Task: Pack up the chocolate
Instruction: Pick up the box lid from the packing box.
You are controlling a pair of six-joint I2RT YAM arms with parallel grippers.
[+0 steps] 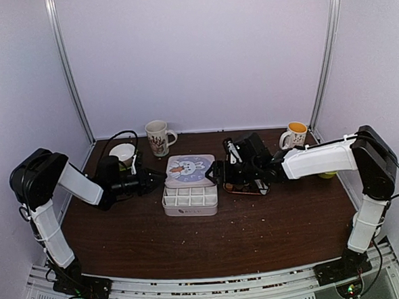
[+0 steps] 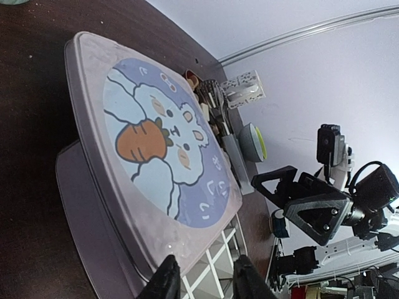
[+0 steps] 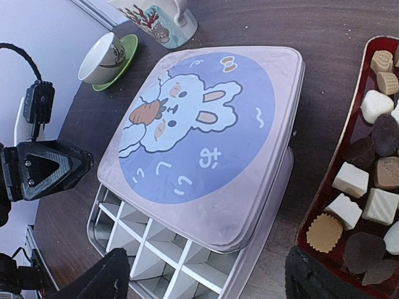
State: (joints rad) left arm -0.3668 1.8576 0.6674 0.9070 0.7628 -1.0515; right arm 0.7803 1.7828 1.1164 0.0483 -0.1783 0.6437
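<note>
- Chocolate [image 3: 350,179]: bite-sized dark brown, tan and cream pieces, all lying in a dark red tray [image 3: 336,143] on the brown table [image 1: 225,236], just right of the box [image 3: 149,246].
- Centre: the box is white, divided by a grid into square compartments, and stands between the two grippers.
- Cover: a pale lilac lid [image 3: 206,143], printed with a rabbit and a carrot, lies askew on the box, covering its far part and leaving the near rows of compartments uncovered.
- Left side: the left gripper [image 2: 206,277] sits at the lid's left side, fingers drawn part-way together with a gap between them; whether they pinch the lid's rim cannot be told.
- Right side: the right gripper [image 3: 209,271] has its fingers spread wide, pinching nothing, near the box's right side, with the tray just beside it.
- Background: a patterned mug [image 1: 158,137] and a yellow-lined mug [image 1: 295,135] stand near the far edge; a cup [image 3: 103,56] rests on a green saucer [image 3: 129,51] at far left.
</note>
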